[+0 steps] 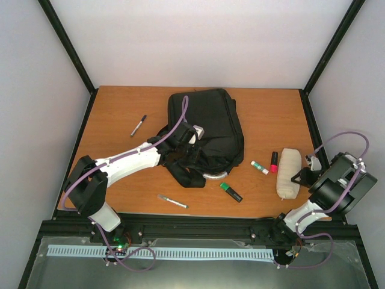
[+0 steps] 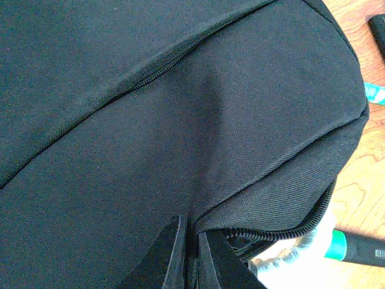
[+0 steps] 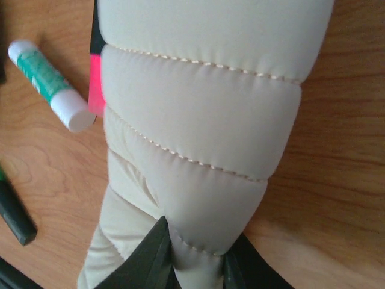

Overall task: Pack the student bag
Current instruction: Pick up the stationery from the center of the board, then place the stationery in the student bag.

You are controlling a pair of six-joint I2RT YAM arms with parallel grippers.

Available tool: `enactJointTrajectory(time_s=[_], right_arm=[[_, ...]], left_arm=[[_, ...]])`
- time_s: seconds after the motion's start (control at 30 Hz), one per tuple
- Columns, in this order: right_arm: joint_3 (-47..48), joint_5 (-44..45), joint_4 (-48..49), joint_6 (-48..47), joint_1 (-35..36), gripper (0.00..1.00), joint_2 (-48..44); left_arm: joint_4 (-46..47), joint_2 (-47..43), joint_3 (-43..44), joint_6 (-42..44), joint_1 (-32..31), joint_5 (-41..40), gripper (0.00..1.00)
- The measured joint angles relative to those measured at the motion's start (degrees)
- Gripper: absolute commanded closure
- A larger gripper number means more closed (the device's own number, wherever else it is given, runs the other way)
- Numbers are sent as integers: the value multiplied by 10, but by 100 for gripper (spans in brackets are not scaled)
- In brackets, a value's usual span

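Pinching fabric beside the zip, the left gripper [image 2: 189,235] is clamped on the student bag [image 1: 210,123]. The right gripper [image 3: 197,244] squeezes the cream pouch [image 3: 204,120] at the middle of its side.

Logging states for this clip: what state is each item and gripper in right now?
student bag: lying flat, zip partly open.
cream pouch: lying down, middle gripped.
glue stick: capped, lying flat.
left gripper: pinching bag fabric.
right gripper: shut on pouch.
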Motion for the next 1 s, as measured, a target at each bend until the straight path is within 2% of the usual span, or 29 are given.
enactJointTrajectory(time_s=[0.23,0.5,0.73,0.9,1.0], right_arm=[[36,8,-11,9,-6,97,-101],[99,-42,-78,-28,26,97,-186],[132,-85,-110,-9,174,97,-211],[173,-124,-107,52,311,97,-207],[199,-159,-103,96,369,97,-194]], left_arm=[[-2,0,4,7,0,0,95],[-4,0,12,12,0,7,95],[-15,-1,31,11,1,13,97],[-32,2,70,11,3,13,99],[-39,11,98,12,3,13,99]])
